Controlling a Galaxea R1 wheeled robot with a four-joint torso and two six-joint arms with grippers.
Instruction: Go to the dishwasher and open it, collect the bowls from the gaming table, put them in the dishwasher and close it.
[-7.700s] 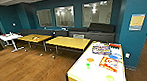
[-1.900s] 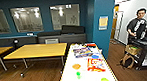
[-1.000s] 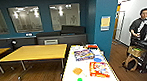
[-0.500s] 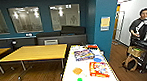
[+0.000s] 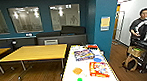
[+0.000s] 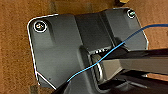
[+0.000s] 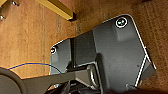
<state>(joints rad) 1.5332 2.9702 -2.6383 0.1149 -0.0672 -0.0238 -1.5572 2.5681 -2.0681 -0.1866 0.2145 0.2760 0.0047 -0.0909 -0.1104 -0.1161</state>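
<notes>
Orange bowl [image 5: 77, 71] and green bowl [image 5: 79, 80] sit on gaming table [image 5: 67, 80]; box lettering unreadable, tool states untellable.

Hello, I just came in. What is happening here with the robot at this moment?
The robot faces the long white gaming table, which carries board-game boxes. The orange bowl and the green bowl sit on the near end of the table, apart from each other and not yet picked up. A person stands at a cart on the right. Nothing is being handled now.
</notes>
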